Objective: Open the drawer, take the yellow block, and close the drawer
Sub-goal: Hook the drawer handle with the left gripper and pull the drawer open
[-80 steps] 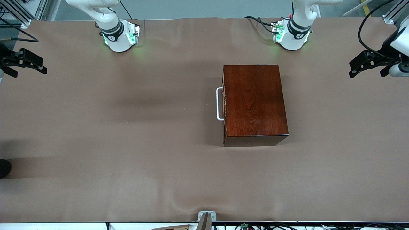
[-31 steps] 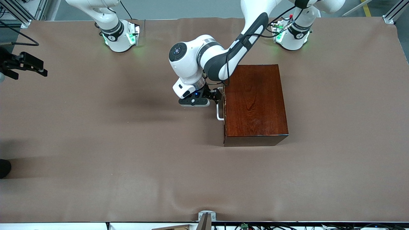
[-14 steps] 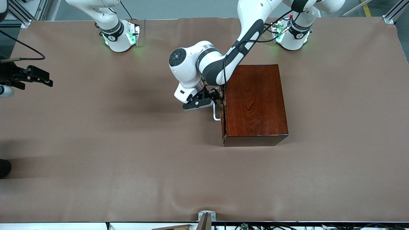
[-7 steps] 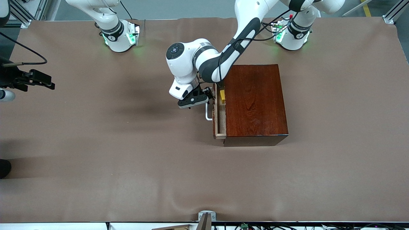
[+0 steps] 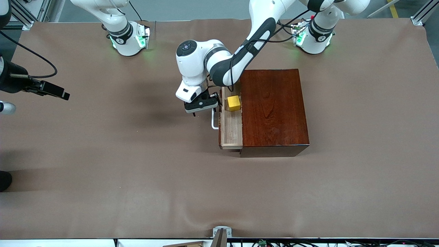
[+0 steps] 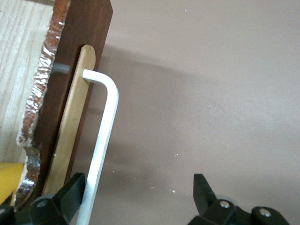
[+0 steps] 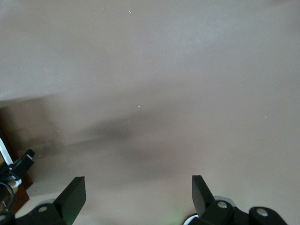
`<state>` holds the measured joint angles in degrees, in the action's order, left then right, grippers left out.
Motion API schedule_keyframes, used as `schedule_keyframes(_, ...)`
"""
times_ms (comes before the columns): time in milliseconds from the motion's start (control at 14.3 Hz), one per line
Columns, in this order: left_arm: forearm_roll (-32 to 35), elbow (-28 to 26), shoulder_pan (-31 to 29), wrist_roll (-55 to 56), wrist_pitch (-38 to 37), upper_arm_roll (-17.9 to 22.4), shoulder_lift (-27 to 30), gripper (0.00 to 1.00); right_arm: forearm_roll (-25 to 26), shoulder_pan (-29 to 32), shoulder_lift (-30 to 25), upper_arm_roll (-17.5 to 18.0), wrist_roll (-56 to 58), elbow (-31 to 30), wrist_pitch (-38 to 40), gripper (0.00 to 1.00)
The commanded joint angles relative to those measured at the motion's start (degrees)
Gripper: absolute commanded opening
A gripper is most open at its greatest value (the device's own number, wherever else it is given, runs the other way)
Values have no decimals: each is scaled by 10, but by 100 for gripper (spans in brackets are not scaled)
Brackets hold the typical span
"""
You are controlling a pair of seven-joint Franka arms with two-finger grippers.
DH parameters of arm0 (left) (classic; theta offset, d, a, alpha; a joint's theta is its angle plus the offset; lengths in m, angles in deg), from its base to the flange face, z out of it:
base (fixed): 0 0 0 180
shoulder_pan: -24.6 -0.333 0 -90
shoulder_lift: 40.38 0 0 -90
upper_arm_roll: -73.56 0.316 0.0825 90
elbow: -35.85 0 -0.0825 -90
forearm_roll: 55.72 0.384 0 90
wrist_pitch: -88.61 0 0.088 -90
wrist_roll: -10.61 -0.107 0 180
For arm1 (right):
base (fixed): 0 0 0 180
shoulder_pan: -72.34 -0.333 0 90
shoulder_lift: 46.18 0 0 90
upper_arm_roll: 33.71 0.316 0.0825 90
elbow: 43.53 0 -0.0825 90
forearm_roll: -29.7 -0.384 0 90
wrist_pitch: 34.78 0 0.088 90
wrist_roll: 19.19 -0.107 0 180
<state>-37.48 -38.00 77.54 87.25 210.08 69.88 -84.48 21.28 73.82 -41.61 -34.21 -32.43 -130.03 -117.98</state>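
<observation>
You see the shallow pale-wood drawer (image 5: 230, 127) partly out of the glossy reddish-brown wooden box (image 5: 273, 108), the small bright-yellow block (image 5: 234, 103) inside. The left gripper (image 5: 208, 104) is at the white bar handle (image 6: 100, 145), fingers spread, handle touching one finger in the left wrist view. The right gripper (image 7: 136, 197) waits, spread and empty, over bare table at the right arm's end.
</observation>
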Motion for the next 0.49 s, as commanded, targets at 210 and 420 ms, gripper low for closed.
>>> schedule_keyframes(210,-7,44,21,32,68,-10,-33,100,-13,5,4,4,-25,4,4,100)
schedule_keyframes(420,-4,41,19,30,65,-3,-23,100,-14,3,4,6,-70,4,4,100)
